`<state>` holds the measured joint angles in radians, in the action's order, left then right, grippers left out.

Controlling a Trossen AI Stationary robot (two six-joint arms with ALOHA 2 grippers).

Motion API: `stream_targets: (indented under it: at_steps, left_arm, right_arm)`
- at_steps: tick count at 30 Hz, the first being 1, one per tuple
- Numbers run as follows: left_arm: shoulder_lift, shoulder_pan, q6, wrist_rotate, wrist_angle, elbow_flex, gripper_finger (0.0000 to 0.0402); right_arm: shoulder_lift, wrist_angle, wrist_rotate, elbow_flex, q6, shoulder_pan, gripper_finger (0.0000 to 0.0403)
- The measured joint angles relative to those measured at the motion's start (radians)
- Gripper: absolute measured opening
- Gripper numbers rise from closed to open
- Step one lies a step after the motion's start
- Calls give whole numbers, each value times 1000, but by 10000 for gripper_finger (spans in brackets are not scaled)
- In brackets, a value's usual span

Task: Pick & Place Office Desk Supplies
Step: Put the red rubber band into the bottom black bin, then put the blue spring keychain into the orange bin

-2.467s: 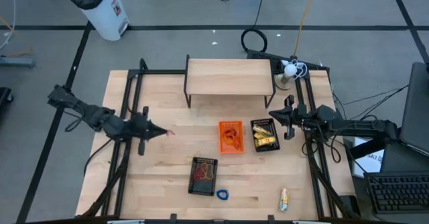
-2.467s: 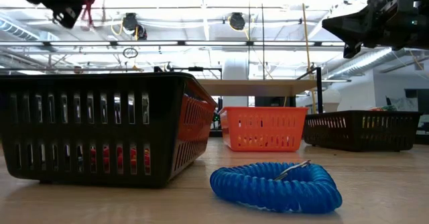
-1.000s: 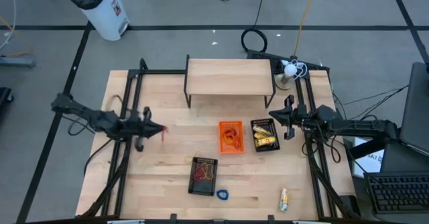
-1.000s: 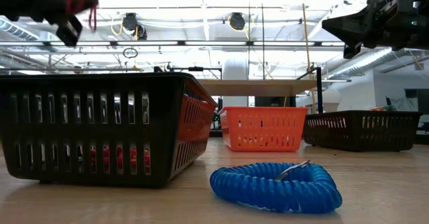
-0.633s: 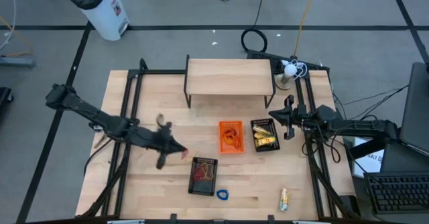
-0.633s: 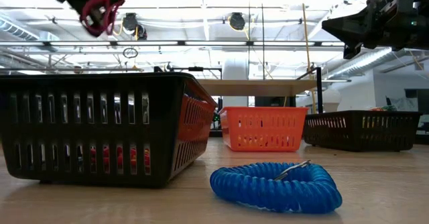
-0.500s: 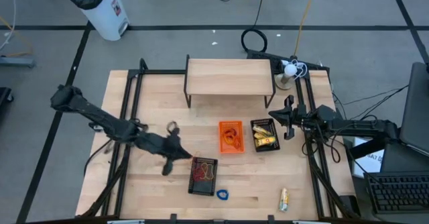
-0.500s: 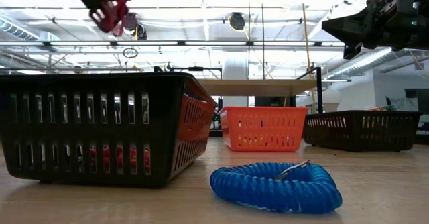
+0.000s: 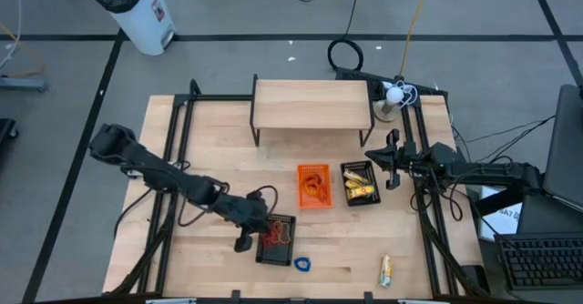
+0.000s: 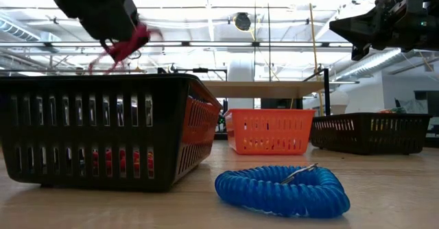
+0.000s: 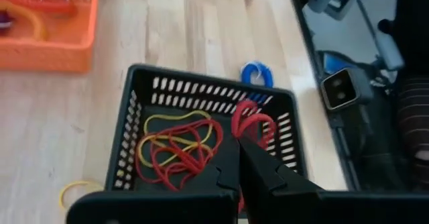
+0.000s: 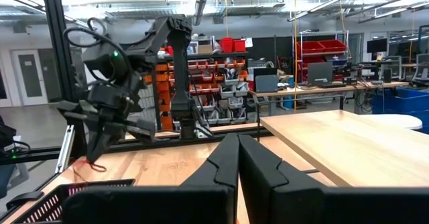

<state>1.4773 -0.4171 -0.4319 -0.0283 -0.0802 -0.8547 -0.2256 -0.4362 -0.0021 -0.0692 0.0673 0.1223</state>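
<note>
My left gripper (image 11: 239, 145) is shut on a red rubber band (image 11: 251, 119) and hovers over the near black basket (image 9: 276, 238). That basket (image 11: 138, 110) has red and yellow rubber bands lying on its floor. In the low view, the gripper (image 10: 118, 31) is above the basket's rim (image 10: 103, 78) with the band (image 10: 125, 49) dangling from it. My right gripper (image 9: 392, 161) waits shut at the table's right side, raised above the table and touching nothing. My left gripper pinches the red rubber band between its two fingertips at the loop's near part (image 11: 243, 134). The fingers slant down from the table's left. The band hangs slack below the fingertips, clear of the basket and above its rim.
An orange basket (image 9: 313, 185) and a second black basket (image 9: 360, 183) with yellow packets sit mid-table. A wooden shelf (image 9: 312, 104) stands at the far side. A blue coil (image 9: 301, 264) and a yellow item (image 9: 386, 269) lie near the front, and a loose yellow band (image 11: 77, 187) lies by the near black basket's far-left corner.
My left gripper has swung from the table's left side toward the right and near edges, to above the black basket. It has tipped downward on the way. It has stayed shut, and the red rubber band has travelled with it.
</note>
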Motion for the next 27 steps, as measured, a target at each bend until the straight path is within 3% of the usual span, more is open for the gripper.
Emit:
stream_targets:
  at_steps: [11, 23, 27]
  left_arm:
    - [11, 26, 0, -41, 23, 0, 11]
    - [7, 39, 7, -55, 28, 0, 162]
    - [-80, 65, 35, -54, -15, 0, 184]
  right_arm:
    - [0, 0, 0, 0, 0, 0, 0]
    - [0, 0, 0, 0, 0, 0, 0]
    - [0, 0, -2, 0, 0, 0, 0]
